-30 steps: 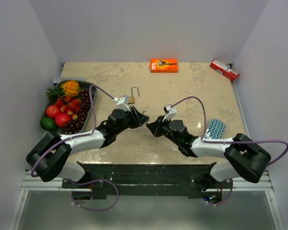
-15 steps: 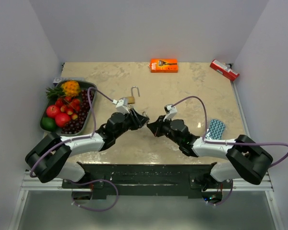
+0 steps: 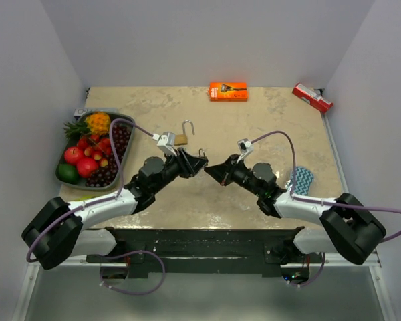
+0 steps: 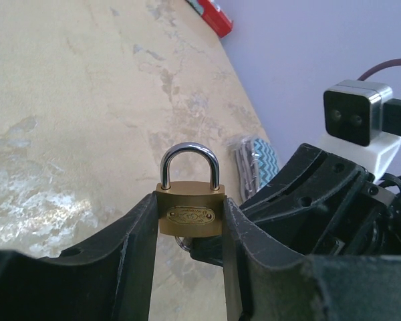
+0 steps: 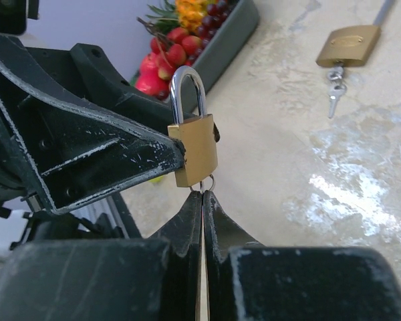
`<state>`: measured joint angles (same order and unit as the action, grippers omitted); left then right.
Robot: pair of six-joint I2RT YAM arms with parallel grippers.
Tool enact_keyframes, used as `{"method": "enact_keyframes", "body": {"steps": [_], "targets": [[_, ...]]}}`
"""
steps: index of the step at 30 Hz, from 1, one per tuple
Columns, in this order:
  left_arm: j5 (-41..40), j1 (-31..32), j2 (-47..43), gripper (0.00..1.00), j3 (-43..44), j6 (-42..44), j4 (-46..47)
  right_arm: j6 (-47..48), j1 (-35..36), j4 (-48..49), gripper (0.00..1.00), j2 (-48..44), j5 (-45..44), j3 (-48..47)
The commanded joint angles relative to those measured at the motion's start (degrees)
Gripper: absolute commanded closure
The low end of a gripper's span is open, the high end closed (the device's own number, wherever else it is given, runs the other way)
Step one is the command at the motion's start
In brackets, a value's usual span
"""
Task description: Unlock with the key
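Observation:
My left gripper [image 4: 188,221] is shut on a small brass padlock [image 4: 189,210] with its steel shackle closed; it also shows in the right wrist view [image 5: 195,155] and the top view [image 3: 200,160], held above mid-table. My right gripper [image 5: 202,197] is shut on the key [image 5: 203,186], whose ring shows just under the padlock's bottom. In the top view the right gripper [image 3: 208,169] meets the left gripper [image 3: 196,164] tip to tip. A second brass padlock [image 3: 181,139] lies on the table behind, shackle open, a key in it.
A grey tray [image 3: 124,157] of fruit sits at the left. An orange box [image 3: 228,91] lies at the back, a red box [image 3: 312,97] at the back right. A patterned blue pouch [image 3: 299,179] lies by the right arm.
Both arms have lifted and stretched a little forward, keeping the grippers tip to tip. The padlock stays in the left gripper, the key in the right.

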<state>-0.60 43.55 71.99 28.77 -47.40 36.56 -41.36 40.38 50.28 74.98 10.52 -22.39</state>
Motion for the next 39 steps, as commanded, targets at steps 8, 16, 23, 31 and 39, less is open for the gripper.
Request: {"method": "enact_keyframes", "body": {"steps": [8, 16, 23, 31, 39], "targets": [[16.86, 2.24, -6.68, 1.0, -0.03, 6.26, 4.66, -5.74, -3.29, 10.44, 1.0, -3.7, 4.06, -1.87], [20.72, 2.33, -8.97, 1.0, -0.74, 7.76, 5.63, -8.55, -4.34, 13.52, 1.0, -3.79, 6.17, -1.78], [24.24, 2.24, -11.51, 1.0, -2.32, 8.37, 7.74, -11.02, -4.96, 17.65, 1.0, -3.96, 7.84, -1.07], [28.29, 2.24, -12.66, 1.0, -2.5, 8.99, 7.92, -10.67, -5.14, 17.22, 1.0, -4.58, 8.99, -1.51], [16.62, 2.15, -11.08, 1.0, 1.72, 6.45, -2.35, -2.86, -5.14, 2.29, 0.98, -8.71, 7.93, -3.62]]}}
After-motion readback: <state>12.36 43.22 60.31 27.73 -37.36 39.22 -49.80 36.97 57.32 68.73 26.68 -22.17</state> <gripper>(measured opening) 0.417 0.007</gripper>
